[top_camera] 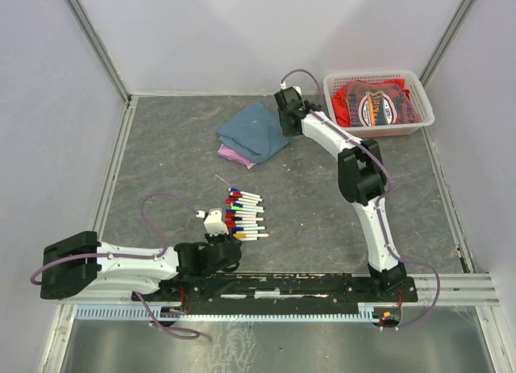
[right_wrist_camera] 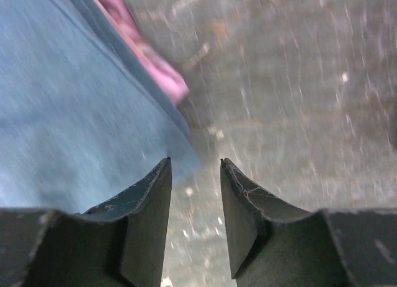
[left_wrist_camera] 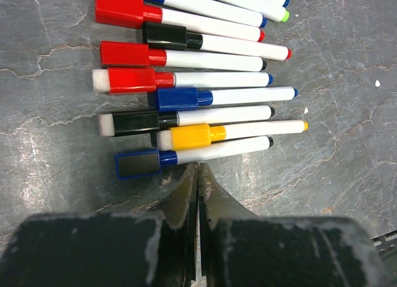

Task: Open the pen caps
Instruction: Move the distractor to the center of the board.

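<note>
Left wrist view: the left jaws are pressed together, empty; the pen caps [left_wrist_camera: 139,121], red, black, blue and yellow, lie just ahead of them on the grey marbled desk [left_wrist_camera: 49,175]. The right jaws stand slightly apart, empty, over a blue cloth [right_wrist_camera: 62,113]. White walls [top_camera: 242,35] enclose the desk; the print on the red fabric [top_camera: 375,105] in the basket [top_camera: 387,129] is unreadable.

A robotics lab cell: white panels [top_camera: 242,35] in aluminium framing [top_camera: 94,43] wall the table [top_camera: 306,204] along its far and side edges; a black rail [top_camera: 274,286] at its near edge carries robot arms [top_camera: 355,176].
</note>
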Robot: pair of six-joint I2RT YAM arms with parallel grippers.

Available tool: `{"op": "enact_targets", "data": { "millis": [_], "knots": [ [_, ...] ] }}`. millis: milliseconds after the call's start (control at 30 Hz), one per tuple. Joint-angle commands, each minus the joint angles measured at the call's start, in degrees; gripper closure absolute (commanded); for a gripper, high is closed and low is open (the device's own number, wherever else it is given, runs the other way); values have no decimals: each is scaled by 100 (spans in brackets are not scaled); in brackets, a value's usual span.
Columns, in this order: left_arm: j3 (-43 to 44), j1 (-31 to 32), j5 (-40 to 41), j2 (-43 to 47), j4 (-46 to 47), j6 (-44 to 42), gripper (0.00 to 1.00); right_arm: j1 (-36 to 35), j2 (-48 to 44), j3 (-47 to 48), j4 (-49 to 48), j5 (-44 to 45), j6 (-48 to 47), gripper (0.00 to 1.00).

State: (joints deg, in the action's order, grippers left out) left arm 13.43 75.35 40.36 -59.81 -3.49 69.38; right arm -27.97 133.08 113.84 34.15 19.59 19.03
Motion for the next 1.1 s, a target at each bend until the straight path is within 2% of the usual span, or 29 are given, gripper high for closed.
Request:
{"op": "enact_targets", "data": {
  "millis": [0,233,367,567,867,967,1067],
  "knots": [
    [-103,23,122,57,-34,-8,97,-29,799,1350,487,12,-178,55],
    [-156,18,104,31,54,10,97,-241,2005,3316,1341,-823,-395,52],
    [-165,23,104,14,101,30,97,-601,2127,3426,1169,-1329,-379,48],
    [-170,25,100,-17,61,140,97,-1102,2323,3766,769,-2076,195,45],
    [-271,23,168,215,-93,267,97,-1316,2071,3531,-90,-2554,576,43],
    [-223,29,214,192,-161,266,97,-1317,1663,2914,-326,-2403,404,39],
    [-169,24,269,155,-210,260,97,-1309,766,1658,-972,-2081,221,35]
  ]
}}
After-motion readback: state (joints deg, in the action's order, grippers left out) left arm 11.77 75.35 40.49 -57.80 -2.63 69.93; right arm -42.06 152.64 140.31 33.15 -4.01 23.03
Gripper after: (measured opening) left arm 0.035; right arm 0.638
